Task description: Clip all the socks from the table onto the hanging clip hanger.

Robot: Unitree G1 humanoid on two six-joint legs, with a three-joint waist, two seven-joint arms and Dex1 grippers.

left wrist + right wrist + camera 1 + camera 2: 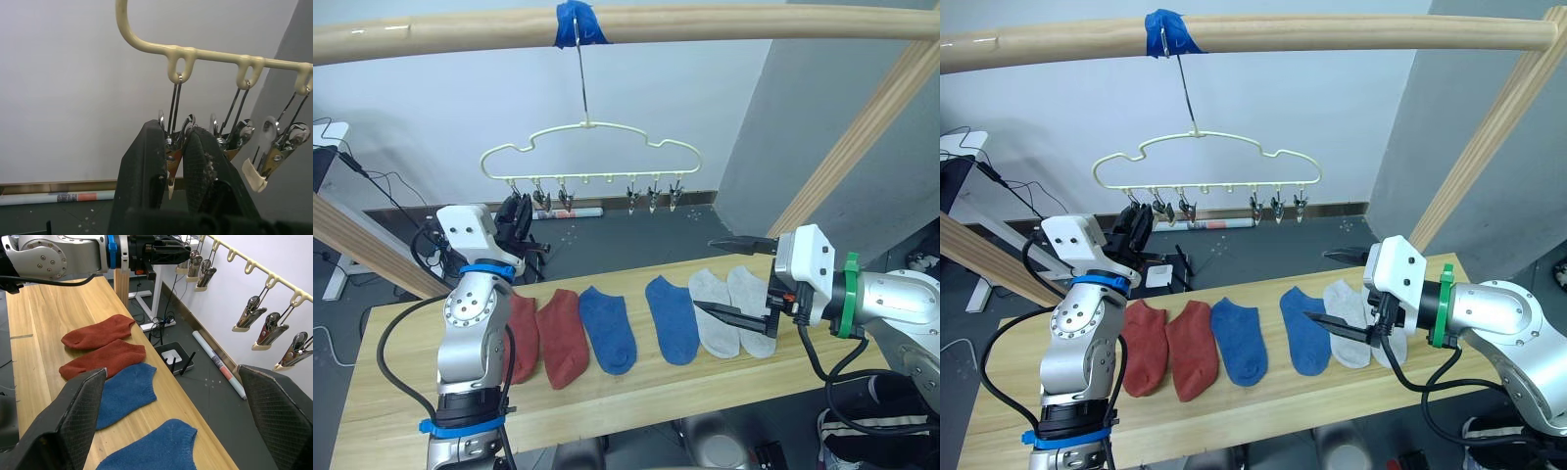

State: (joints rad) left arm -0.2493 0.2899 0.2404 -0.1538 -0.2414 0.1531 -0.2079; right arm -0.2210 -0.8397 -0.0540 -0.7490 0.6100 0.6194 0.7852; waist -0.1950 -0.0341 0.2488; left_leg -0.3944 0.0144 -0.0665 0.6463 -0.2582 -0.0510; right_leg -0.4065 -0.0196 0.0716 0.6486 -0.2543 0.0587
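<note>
While six socks (pixel 636 328) are lying in a row on the worktop (pixel 607 401), the left gripper (pixel 177 156) is squeezing the clip hanger's (pixel 592 152) leftmost clip (pixel 172 147); right gripper (pixel 734 279), jaws apart, is hovering over the grey pair (pixel 732 310).

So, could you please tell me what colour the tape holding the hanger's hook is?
Blue tape; the left eye view shows it best.

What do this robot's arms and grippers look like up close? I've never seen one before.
Both arms are silver-grey metal with white boxy wrist housings and black cables looping alongside. The left arm wears blue bands; the right arm has a green ring. The left gripper and right gripper each have two black fingers with textured inner pads.
</note>
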